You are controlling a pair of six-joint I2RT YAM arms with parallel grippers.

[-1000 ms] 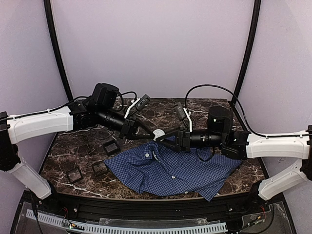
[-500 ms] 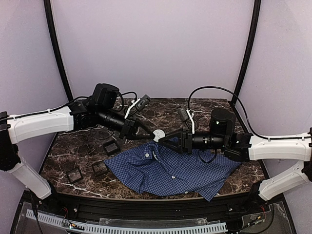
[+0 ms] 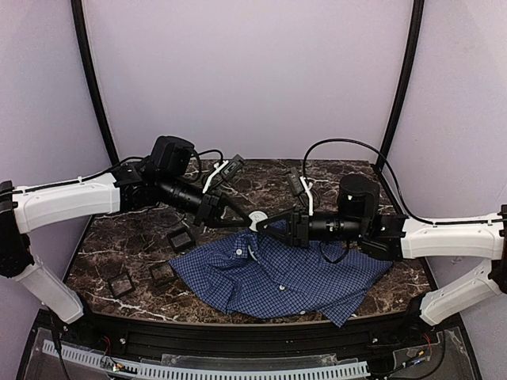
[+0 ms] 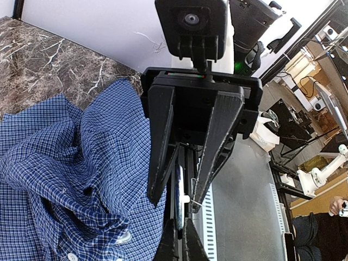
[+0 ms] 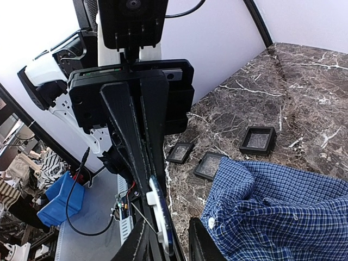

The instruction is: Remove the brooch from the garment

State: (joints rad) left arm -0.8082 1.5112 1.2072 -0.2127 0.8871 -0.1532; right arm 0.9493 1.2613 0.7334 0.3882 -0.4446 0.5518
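A blue-and-white checked button-up shirt [image 3: 285, 277] was seen lying rumpled on the near middle of a dark veined marble table [image 3: 261, 178]. Just above the shirt's far edge, a round white disc-shaped brooch [image 3: 257, 219] was held up between the two arms, which were stretched in from the left and the right and met tip to tip over the table.

The left gripper [image 3: 247, 217] was closed tight on the brooch. In the right wrist view, its two black fingers were seen pressed together on the disc's edge.

The right gripper [image 3: 268, 221] was set facing it with its jaws partly apart, one finger on each side of the disc. Whether those fingers were touching the brooch could not be told.

In both wrist views the brooch was seen edge-on, with a thin pin standing out from it. It was raised apart from the cloth, and the shirt lay beside and below it.

Three small black square trays [image 3: 162, 272] were laid on the table to the left of the shirt.
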